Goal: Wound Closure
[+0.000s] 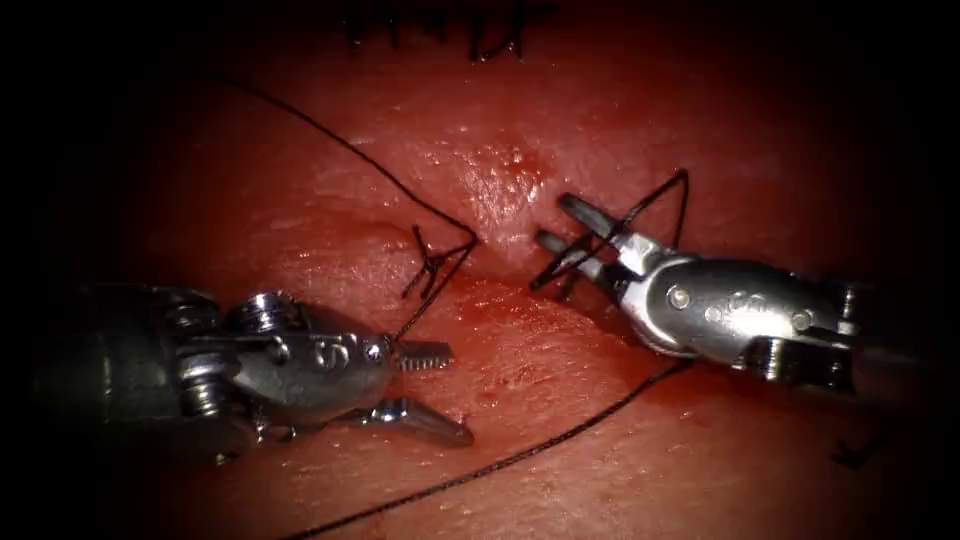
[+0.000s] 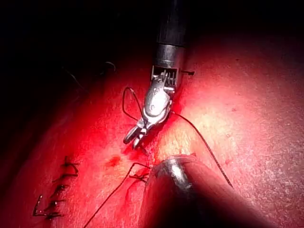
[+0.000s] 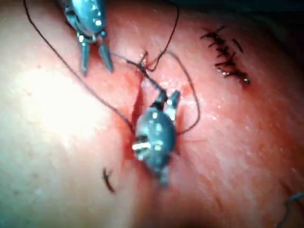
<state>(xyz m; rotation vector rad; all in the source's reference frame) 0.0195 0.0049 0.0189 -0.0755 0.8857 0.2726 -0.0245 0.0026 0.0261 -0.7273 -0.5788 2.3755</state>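
The left tool (image 1: pixel 458 395) lies on the tissue (image 1: pixel 560 440) left of the cut (image 1: pixel 505 268), jaws open and holding nothing. A knot (image 1: pixel 436 262) with short ends sits just above it at the cut's left edge, and one strand runs from the knot down past the tool's upper jaw. The right tool (image 1: pixel 562 225) reaches in from the right with its jaws open over the cut. Dark thread (image 1: pixel 655 195) loops around and across those jaws. In the right wrist view the right tool (image 3: pixel 168 100) sits just below the knot (image 3: pixel 142 61), inside a thread loop.
A long strand (image 1: pixel 330 135) runs from the knot to the upper left. Another strand (image 1: pixel 520 455) crosses the lower tissue. Finished stitches (image 1: pixel 480 40) lie in a separate row off to the side of the cut. A cut thread end (image 3: pixel 108 180) rests on the tissue.
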